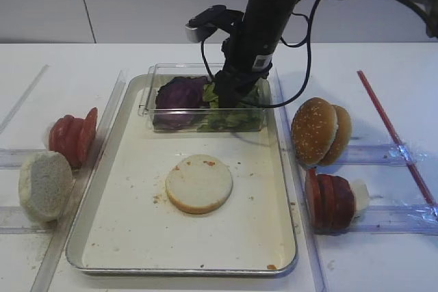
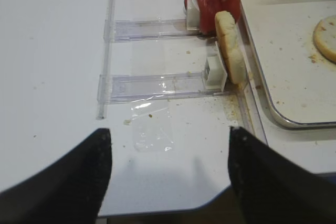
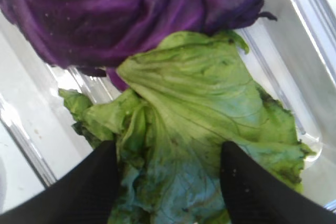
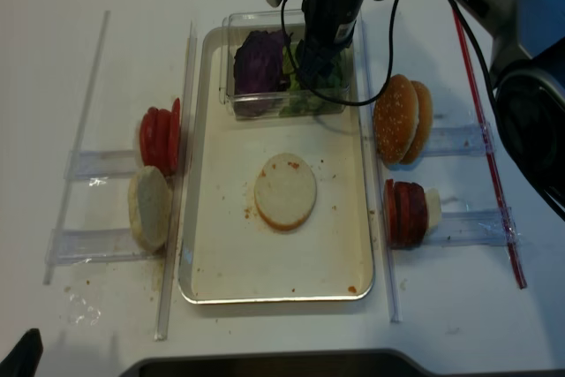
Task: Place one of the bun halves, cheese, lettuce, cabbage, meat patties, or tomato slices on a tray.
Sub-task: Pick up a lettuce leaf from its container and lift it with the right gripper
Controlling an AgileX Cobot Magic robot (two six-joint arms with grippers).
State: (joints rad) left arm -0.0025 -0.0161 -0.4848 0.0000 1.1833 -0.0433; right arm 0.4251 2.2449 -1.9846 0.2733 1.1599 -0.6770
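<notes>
the right gripper (image 3: 168, 182) stood wide open astride the lettuce (image 3: 199, 129) in the clear box (image 1: 154, 111) (nothing held yet); next it needed to close, then lift toward the tray (image 1: 137, 237).

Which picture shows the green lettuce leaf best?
The right wrist view: the lettuce fills the frame. Both high views show only small green bits in the clear box; the left wrist view barely shows it.
</notes>
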